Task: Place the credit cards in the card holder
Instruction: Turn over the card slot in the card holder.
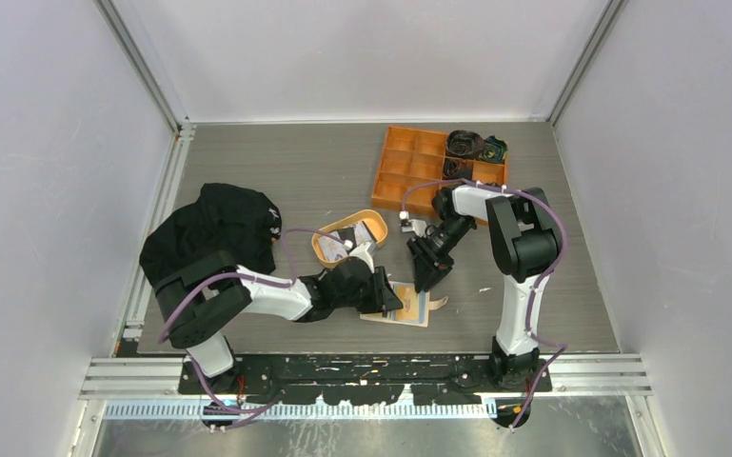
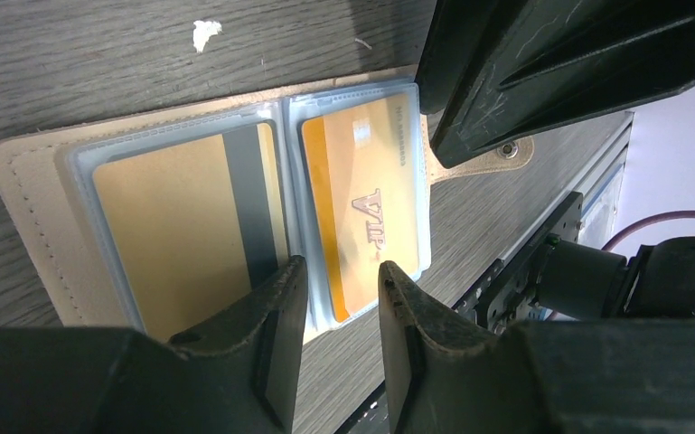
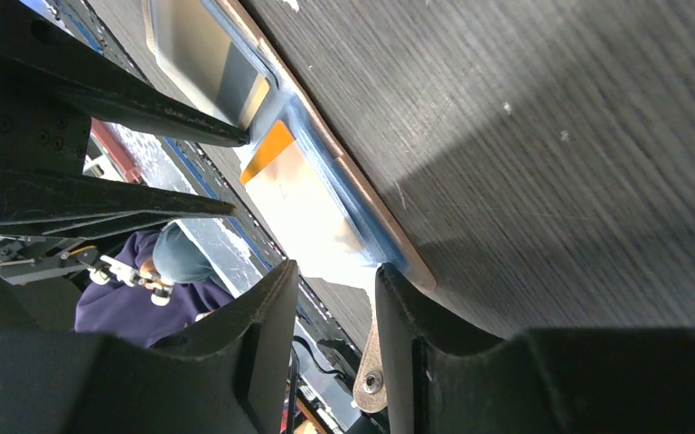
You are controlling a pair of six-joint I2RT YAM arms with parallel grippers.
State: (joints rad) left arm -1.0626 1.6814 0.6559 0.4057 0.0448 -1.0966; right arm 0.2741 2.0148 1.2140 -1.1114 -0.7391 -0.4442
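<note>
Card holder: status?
Left gripper partly closed over the unfolded beige leather-like card holder. Right gripper at the VIP card's sleeve, grip unclear. Two gold cards in clear sleeves. Nothing in the way.

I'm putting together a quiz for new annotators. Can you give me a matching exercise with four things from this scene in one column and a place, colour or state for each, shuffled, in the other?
Things:
1. card holder
2. VIP card
3. compartment box
4. black cloth

Place, colour or state:
A. heaped on the left
B. orange, far right
C. lying open, sleeves facing up
D. tucked inside a clear sleeve

Pairs: 1-C, 2-D, 3-B, 4-A
</note>
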